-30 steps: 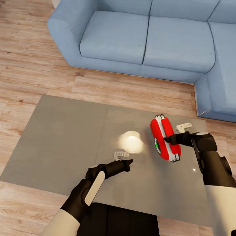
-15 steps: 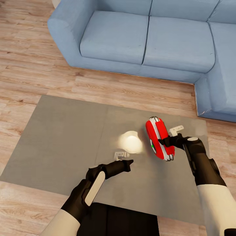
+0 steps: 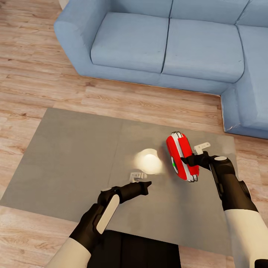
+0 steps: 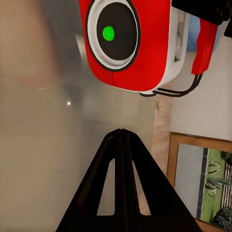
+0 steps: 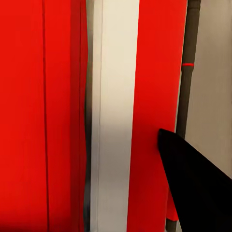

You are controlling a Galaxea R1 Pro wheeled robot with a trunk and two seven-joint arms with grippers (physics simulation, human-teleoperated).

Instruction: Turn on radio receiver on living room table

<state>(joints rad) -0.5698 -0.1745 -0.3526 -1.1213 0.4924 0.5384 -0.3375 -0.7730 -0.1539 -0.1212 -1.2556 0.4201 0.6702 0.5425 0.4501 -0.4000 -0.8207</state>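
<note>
The red radio receiver [image 3: 181, 156] with white trim is held in the air over the right half of the grey table [image 3: 70, 156]. Its round dial [image 4: 108, 33] shows a green spot and faces my left gripper. The red bar handle on thin wires is on top, in my right gripper. My right gripper [image 3: 187, 160] holds the radio from its right side; the right wrist view has red shell and white trim [image 5: 113, 116] up close, with one black fingertip [image 5: 193, 188]. My left gripper [image 3: 147, 184] is shut and empty, a short way in front of the dial.
A big blue L-shaped sofa [image 3: 167, 44] runs along the back and right, with light wood floor [image 3: 33, 74] around the table. A bright lamp reflection [image 3: 149, 160] lies mid-table. My dark base [image 3: 134, 249] overlaps the table's near edge.
Over the last second the right gripper and the radio have shifted left and slightly farther together. In the last half second they barely moved. The left arm has stayed still.
</note>
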